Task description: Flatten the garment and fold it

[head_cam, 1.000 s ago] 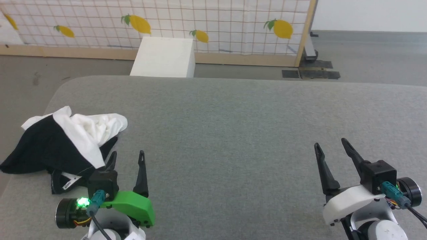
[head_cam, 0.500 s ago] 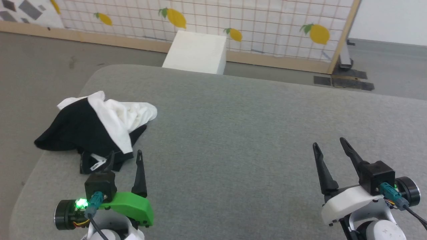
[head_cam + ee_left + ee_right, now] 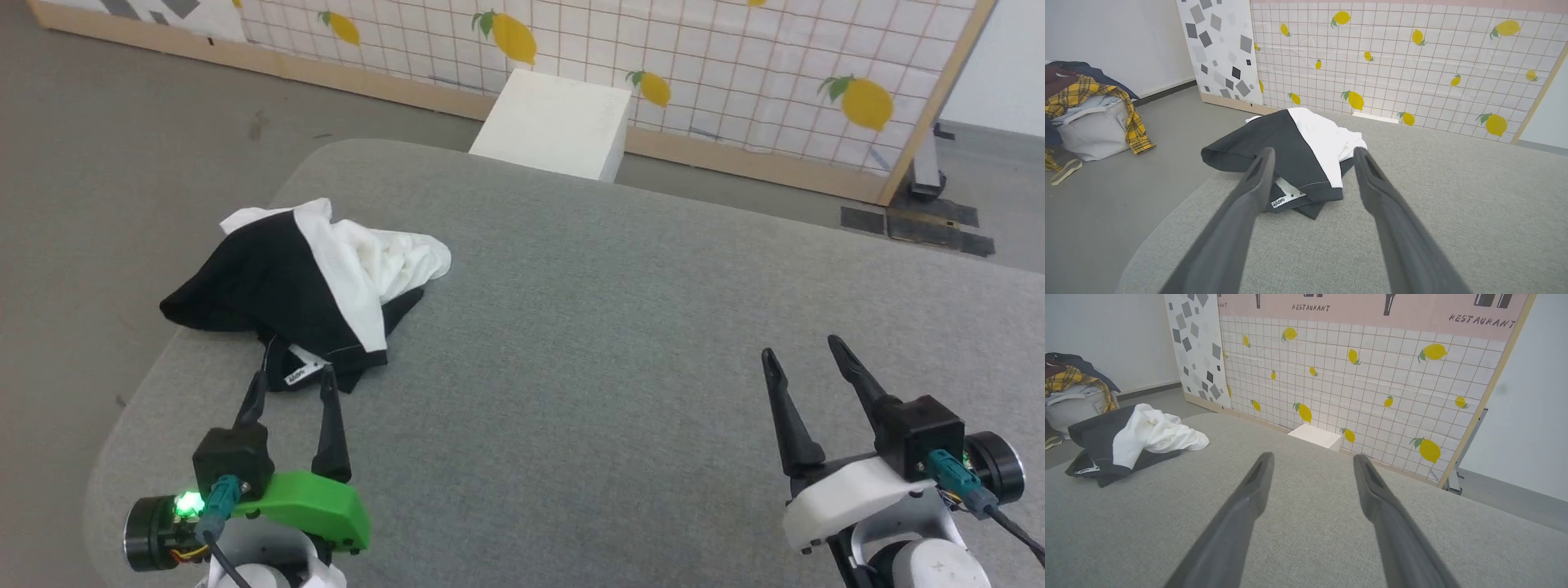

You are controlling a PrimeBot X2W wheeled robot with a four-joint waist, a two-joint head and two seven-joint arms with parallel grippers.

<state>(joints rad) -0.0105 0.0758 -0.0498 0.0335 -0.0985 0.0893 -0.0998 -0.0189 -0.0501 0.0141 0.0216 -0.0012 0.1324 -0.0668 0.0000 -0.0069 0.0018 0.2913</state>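
The garment [image 3: 310, 282] lies crumpled in a heap near the left edge of the grey padded table [image 3: 620, 351], black panels on the left, white body bunched to the right, a small white label [image 3: 299, 376] at its near edge. My left gripper [image 3: 291, 380] stands open just short of that near edge, its tips flanking the label. The left wrist view shows the garment [image 3: 1298, 147] and label [image 3: 1284, 200] between my open fingers. Far to the right, my right gripper [image 3: 798, 351] is open above bare table. The garment [image 3: 1135, 441] sits at the left of the right wrist view.
A white box [image 3: 555, 122] stands on the floor beyond the table, before a lemon-patterned screen [image 3: 735, 57]. On the floor to the left sits a white bag with piled clothes [image 3: 1090, 110]. The table's rounded left edge [image 3: 131, 425] is close to the garment.
The head camera has turned left, shifting the whole scene rightward in view. My left gripper now sits closer to the garment's near edge and label. The right gripper holds its pose.
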